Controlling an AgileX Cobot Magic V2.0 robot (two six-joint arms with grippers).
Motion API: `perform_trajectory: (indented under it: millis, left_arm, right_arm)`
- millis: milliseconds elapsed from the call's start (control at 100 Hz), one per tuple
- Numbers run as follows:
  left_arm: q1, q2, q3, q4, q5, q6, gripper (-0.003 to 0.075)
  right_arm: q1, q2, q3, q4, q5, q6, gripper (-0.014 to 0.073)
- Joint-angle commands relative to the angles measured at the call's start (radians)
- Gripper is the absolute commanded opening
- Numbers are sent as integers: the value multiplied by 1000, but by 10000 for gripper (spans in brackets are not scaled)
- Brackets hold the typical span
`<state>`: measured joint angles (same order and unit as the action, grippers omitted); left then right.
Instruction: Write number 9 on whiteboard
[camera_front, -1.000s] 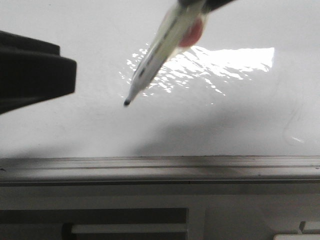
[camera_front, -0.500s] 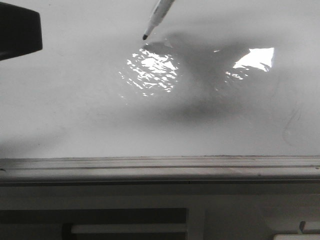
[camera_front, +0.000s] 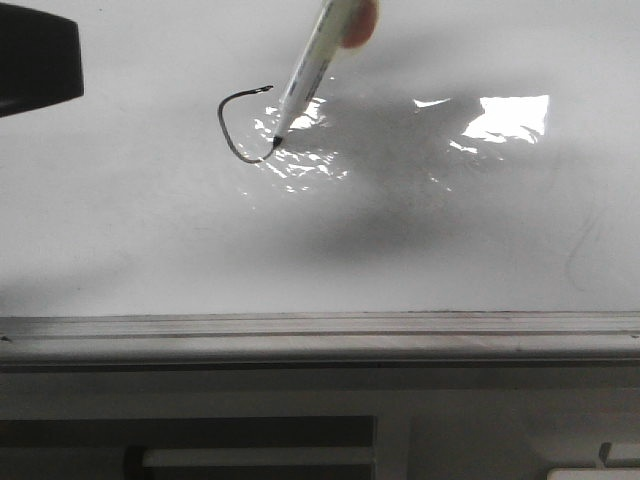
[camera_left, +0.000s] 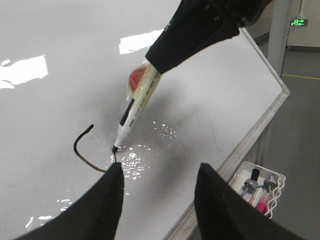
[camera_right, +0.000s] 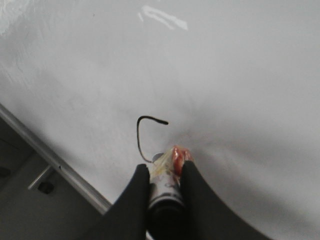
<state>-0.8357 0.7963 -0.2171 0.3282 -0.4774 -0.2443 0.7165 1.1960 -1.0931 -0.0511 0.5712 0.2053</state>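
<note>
On the whiteboard (camera_front: 150, 250), beside the glare patch, a black hooked stroke now stands where half a second ago the surface was bare: the start of the number 9 (camera_front: 238, 128), a loop open on one side, no stem yet.

- Marker (camera_front: 312, 68) tip is down on the board at the lower end of the curve, touching the line. A second ago it hung in the air nearer the camera; half a second ago it sat above the glare, no ink laid.
- Right pincer (camera_right: 162, 175) pinches the marker barrel, fingers pressed on either side of it (red patch and tape on the barrel just ahead of them).
- Left pincer (camera_left: 157, 187) is spread and empty, hovering above the board near the stroke, holding nothing. Its dark bulk shows at the front view's upper left edge.
- Grey edge rail (camera_front: 320, 335) runs along the near side of the board; a small wire basket (camera_left: 260, 187) of spare markers hangs off it.

Judgement: writing is under way, perhaps a third done. Loop needs closing, then the long stem downward.
</note>
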Motion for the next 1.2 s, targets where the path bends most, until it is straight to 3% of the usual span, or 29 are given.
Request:
perform_trajectory:
  millis: [0, 190, 410, 530, 650, 840, 1190]
  left_arm:
    - [-5, -5, -25, -19, -66, -5, 309]
    - [-5, -5, -25, -19, -66, -5, 309]
    - [-5, -5, -25, -19, -56, -5, 309]
    - [-5, -5, -25, -14, -56, -5, 309]
    - [-6, 4, -25, 83, -56, -5, 310]
    - [-29, 113, -39, 138, -60, -5, 370]
    - [-29, 294, -106, 165, -183, -5, 368]
  right_arm:
    - [-10, -25, -56, -39, -106, -12, -61]
    - [-10, 3, -63, -41, -51, -12, -61]
    - [46, 0, 84, 18, -30, 6, -61]
    - [91, -8, 65, 19, -76, 6, -61]
    - [130, -27, 12, 20, -53, 6, -61]
    - [185, -26, -20, 51, 10, 6, -61]
    - [205, -26, -20, 99, 79, 6, -61]
